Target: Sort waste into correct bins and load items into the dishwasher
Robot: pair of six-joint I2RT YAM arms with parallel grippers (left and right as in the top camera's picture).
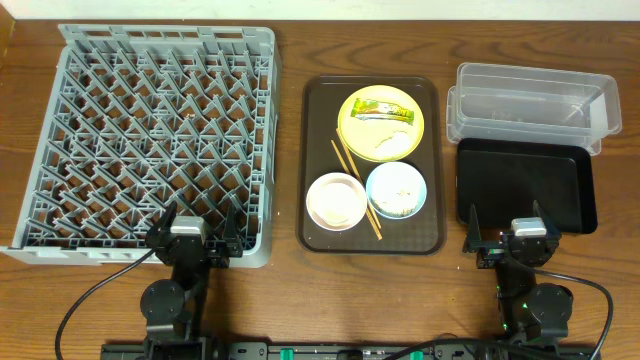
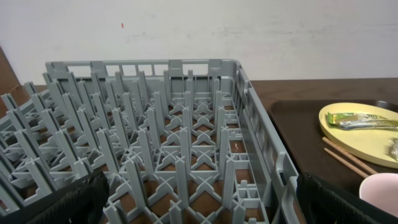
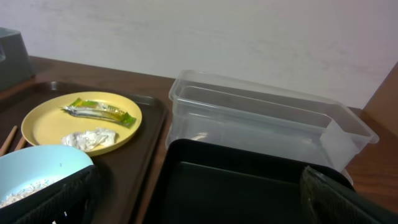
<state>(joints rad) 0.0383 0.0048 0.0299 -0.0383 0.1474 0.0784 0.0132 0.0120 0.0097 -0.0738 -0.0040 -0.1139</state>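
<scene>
The grey dish rack [image 1: 150,140] fills the left of the table. A yellow plate [image 1: 381,124] holds the yellow-green wrapper [image 1: 382,110] and whitish scraps [image 1: 388,141]. Below it sit a pinkish-white bowl [image 1: 336,200] and a light blue bowl [image 1: 397,189] with scraps inside; chopsticks [image 1: 356,188] lie between them. The clear tub [image 1: 531,103] and black tray [image 1: 524,183] stand at the right. My left gripper [image 1: 197,228] is open and empty at the rack's near edge [image 2: 199,186]. My right gripper [image 1: 507,232] is open and empty over the black tray's near edge [image 3: 249,186]. No white cup shows.
The plate, bowls and chopsticks all rest on a dark brown serving tray [image 1: 372,236] in the middle of the wooden table. The tray's left rim lies close to the rack's right wall. A wall rises behind the table in both wrist views.
</scene>
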